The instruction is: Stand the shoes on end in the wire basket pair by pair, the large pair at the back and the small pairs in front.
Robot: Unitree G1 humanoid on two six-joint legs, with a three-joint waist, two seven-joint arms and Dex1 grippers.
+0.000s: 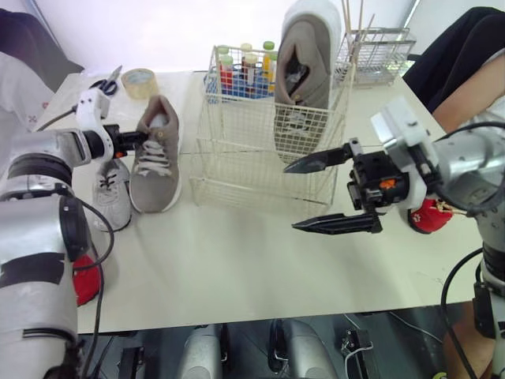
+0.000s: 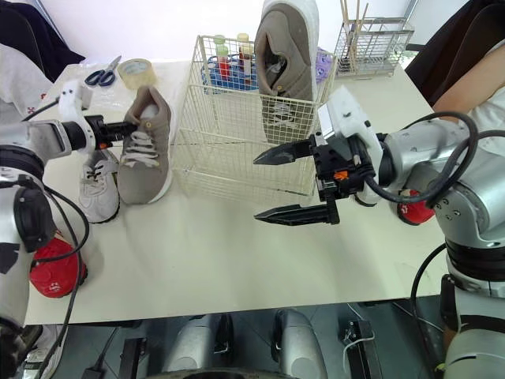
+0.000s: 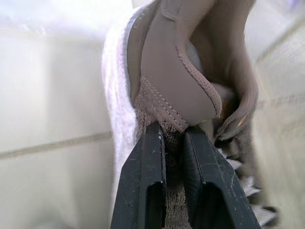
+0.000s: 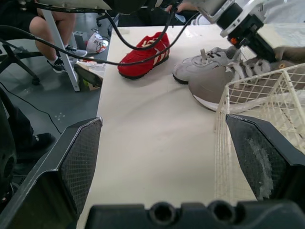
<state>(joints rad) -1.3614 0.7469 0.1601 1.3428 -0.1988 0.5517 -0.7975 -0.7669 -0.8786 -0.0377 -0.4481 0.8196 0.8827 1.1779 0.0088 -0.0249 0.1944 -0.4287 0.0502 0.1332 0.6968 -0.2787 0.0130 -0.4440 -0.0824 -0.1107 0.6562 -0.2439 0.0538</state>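
Lab workroom, white table [image 1: 237,276], capped sample tubes [image 1: 226,69], tape roll [image 1: 139,81], scissors [image 1: 105,83]

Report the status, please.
Left gripper shut on taupe shoe, left of wire basket. Right gripper open, empty, before basket. Matching shoe upright inside.

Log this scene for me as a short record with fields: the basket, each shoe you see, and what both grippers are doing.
wire basket: holds one shoe
first taupe shoe: standing on end, at the basket's right side
second taupe shoe: on the table, left of the basket
left gripper: shut on the second taupe shoe's side, by the top of the laces
right gripper: open, empty, in front of the basket
small grey shoe: on the table beside the second taupe shoe
red shoes: one far left, one far right
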